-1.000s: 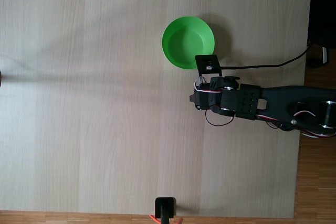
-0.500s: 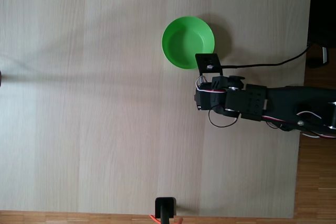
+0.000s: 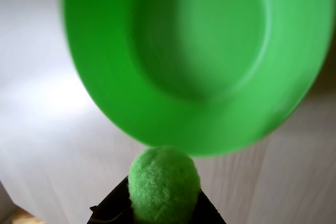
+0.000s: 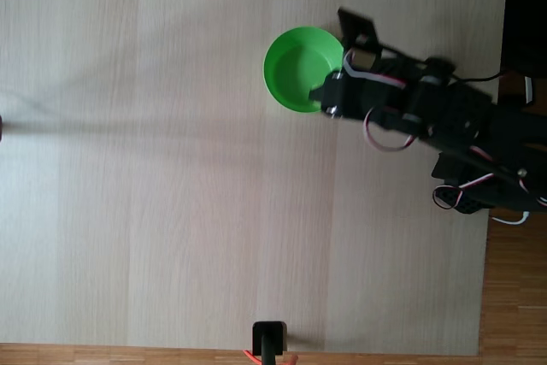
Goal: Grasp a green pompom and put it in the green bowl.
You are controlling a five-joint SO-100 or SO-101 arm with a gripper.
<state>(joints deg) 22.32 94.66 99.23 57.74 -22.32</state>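
In the wrist view the green pompom point(image 3: 164, 183) sits at the bottom centre, pinched between my gripper's point(image 3: 160, 211) dark fingers. Just beyond it, blurred and large, is the green bowl point(image 3: 197, 56), its near rim right above the pompom. From the fixed view the bowl point(image 4: 295, 66) stands at the upper middle of the table, and my gripper point(image 4: 325, 96) reaches over its lower right rim. The pompom is hidden under the arm in that view.
The pale wooden table point(image 4: 154, 177) stretches wide to the left and below the bowl. A small black stand point(image 4: 269, 339) sits at the bottom edge. A black cable point(image 4: 479, 76) runs off the table's right edge behind the arm.
The arm has swung upward in the fixed view, carrying the gripper from below the bowl to over its lower right rim.
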